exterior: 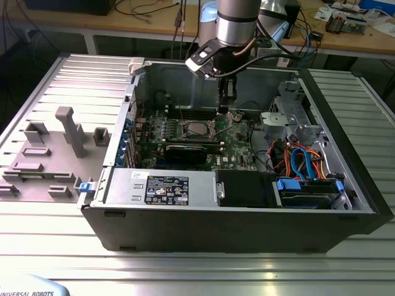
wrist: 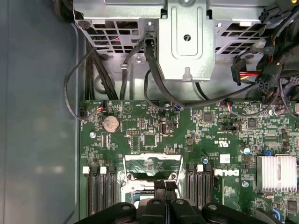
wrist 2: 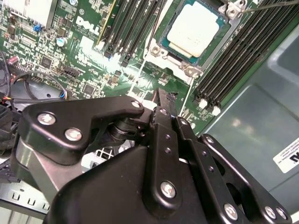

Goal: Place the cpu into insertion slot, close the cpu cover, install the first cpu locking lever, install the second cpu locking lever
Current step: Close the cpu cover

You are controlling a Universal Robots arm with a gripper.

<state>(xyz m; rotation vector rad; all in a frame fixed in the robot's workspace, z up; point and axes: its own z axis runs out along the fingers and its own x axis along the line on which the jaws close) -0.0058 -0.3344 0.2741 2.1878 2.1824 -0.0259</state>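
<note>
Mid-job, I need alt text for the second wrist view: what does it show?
The cpu sits in the insertion slot on the green motherboard, with memory slots on both sides. The black gripper hangs over the board close beside the slot, blocking the foreground.

Metal table (exterior: 247,271) w/ PC case (exterior: 216,229), grey fixtures (exterior: 70,128).

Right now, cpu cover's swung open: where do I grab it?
Probably the free rail of the cpu cover, opposite the hinge beside the cpu, from above: it's a thin frame around a big window, so only rails give purchase.
</note>
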